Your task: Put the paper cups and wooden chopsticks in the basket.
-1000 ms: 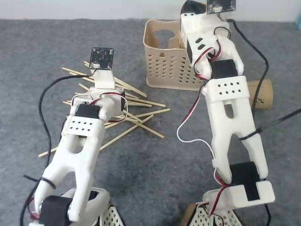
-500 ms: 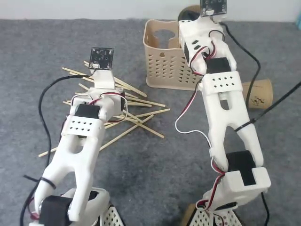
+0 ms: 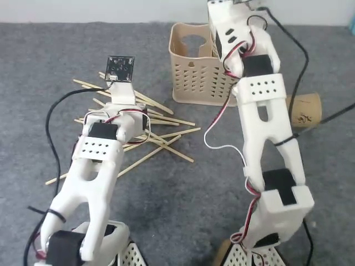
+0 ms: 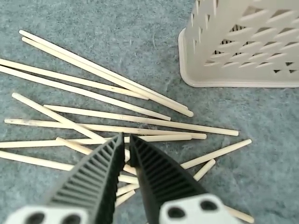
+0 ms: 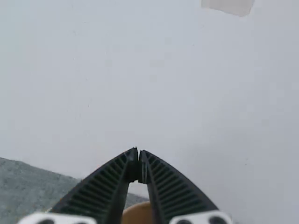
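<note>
Several wooden chopsticks [image 3: 166,120] lie criss-crossed on the grey carpet, left of the beige basket [image 3: 194,77]. My left gripper [image 4: 125,136] hangs shut just above the pile of chopsticks [image 4: 117,105], holding nothing, with the basket [image 4: 233,60] off to one side. A brown paper cup [image 3: 305,111] lies on its side right of the basket, beside the right arm [image 3: 260,94]. That arm stretches over the basket's right end toward the back wall. My right gripper [image 5: 139,151] is shut and points at the white wall. A brown patch [image 5: 140,212] shows under its jaws; I cannot tell what it is.
The white wall runs along the back edge of the carpet, right behind the basket. Open carpet [image 3: 188,194] lies between the two arms. Cables trail from both arms. A brown edge [image 3: 222,254] shows by the right arm's base.
The right arm has stretched farther back over the basket, and its wrist has slid past the top edge of the high view. The left arm has kept still.
</note>
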`<state>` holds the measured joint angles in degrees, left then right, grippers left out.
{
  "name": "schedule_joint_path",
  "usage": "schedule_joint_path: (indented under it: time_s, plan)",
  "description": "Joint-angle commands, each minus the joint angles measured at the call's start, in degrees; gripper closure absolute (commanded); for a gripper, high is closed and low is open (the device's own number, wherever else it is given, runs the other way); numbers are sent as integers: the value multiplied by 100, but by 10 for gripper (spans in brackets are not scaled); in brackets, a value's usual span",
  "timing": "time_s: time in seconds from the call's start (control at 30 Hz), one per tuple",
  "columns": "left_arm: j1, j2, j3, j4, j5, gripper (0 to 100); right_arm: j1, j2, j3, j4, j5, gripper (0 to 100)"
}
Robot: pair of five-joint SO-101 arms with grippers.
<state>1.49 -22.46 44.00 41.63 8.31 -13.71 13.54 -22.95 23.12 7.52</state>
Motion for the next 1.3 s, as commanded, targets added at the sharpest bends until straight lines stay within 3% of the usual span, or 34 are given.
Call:
schedule_joint_path:
  time_s: [0.0,0.23,0.5,0.83,1.03,1.27]
  plan:
    - [26,-237,-40,-141,-53,985,171,171,-369,-154,246,989]
    - [26,-220,-31,-211,-53,985,207,321,-369,198,237,989]
    - [26,-220,-31,-211,-53,985,215,382,-229,1455,220,991]
    - [26,-220,-31,-211,-53,985,418,259,431,936,211,991]
    - [26,-211,-13,-211,-53,985,409,-998,413,1279,211,989]
    - [88,-237,84,-334,-229,984,462,-2897,413,2677,-114,988]
